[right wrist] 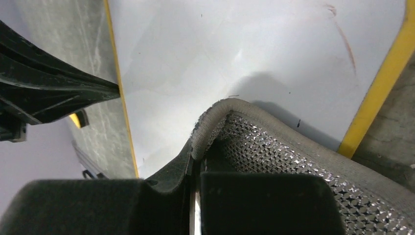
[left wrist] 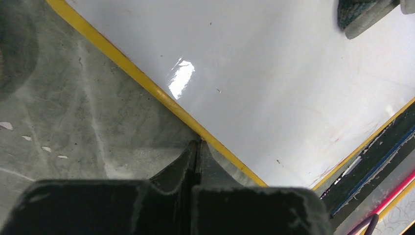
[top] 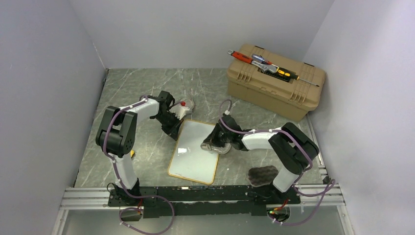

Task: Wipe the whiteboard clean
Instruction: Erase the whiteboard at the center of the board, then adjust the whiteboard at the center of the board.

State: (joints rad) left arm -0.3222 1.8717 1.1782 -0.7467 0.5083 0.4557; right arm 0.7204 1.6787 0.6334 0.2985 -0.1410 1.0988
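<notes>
Clenched in the jaws of the right arm [top: 259, 139], a grey mesh wiping pad [right wrist: 303, 161] presses the whiteboard [top: 193, 156], flat on the worktop [top: 142, 83], while the left arm's [top: 142, 107] closed, empty jaws brace its yellow frame [left wrist: 161, 95]; wiping looks nearly done, faint red streaks [right wrist: 345, 44] wanting another pass.

Whiteboard [top: 193, 155], yellow-framed, glossy white, flat on grey marbled table [top: 142, 88], seemingly wiped clean, faint reddish traces

Left arm [top: 128, 117] bends in from the left edge, left gripper [left wrist: 197, 147] closed empty; right arm [top: 274, 139] bends in from the near-right corner, right gripper [right wrist: 195, 159] clamped on grey pad [right wrist: 293, 161].
</notes>
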